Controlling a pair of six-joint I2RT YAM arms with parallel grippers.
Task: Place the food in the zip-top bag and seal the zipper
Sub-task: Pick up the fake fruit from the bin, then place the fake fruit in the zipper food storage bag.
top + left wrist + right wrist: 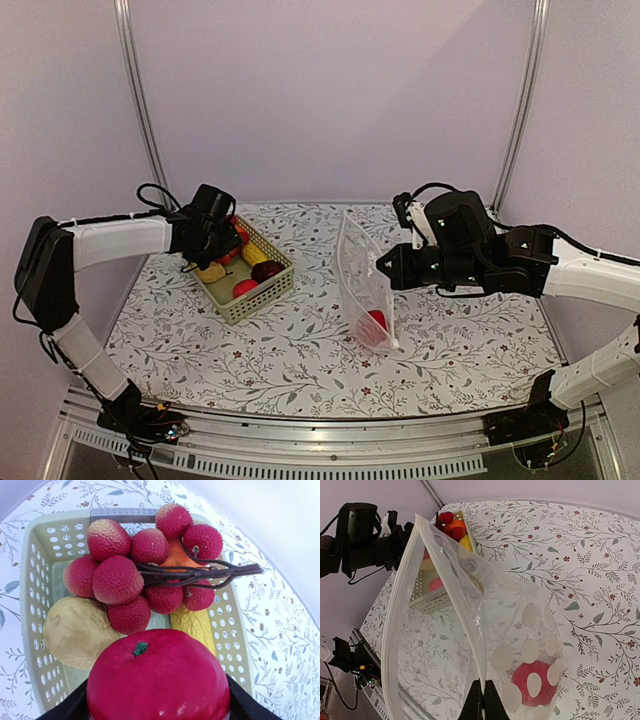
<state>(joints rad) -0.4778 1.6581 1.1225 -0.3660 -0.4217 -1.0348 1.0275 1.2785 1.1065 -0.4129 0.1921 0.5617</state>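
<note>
My left gripper (214, 258) is over the pale green basket (262, 296) and is shut on a round red fruit (157, 677). Below it lie a bunch of red bumpy fruits (135, 570), a yellow lumpy fruit (77, 630) and a yellow ridged fruit (195, 625). A dark maroon fruit (267, 269) and a red fruit (245, 288) also lie in the basket. My right gripper (483, 700) is shut on the zipper (447, 585) of the clear zip-top bag (365, 285) and holds its mouth up and open. One red fruit (535, 682) lies inside the bag.
The table has a floral cloth (300, 350). The basket stands at the back left and the bag stands right of the middle. Metal posts (140, 100) rise at the back corners. The table's metal front rail (330, 440) runs along the near edge.
</note>
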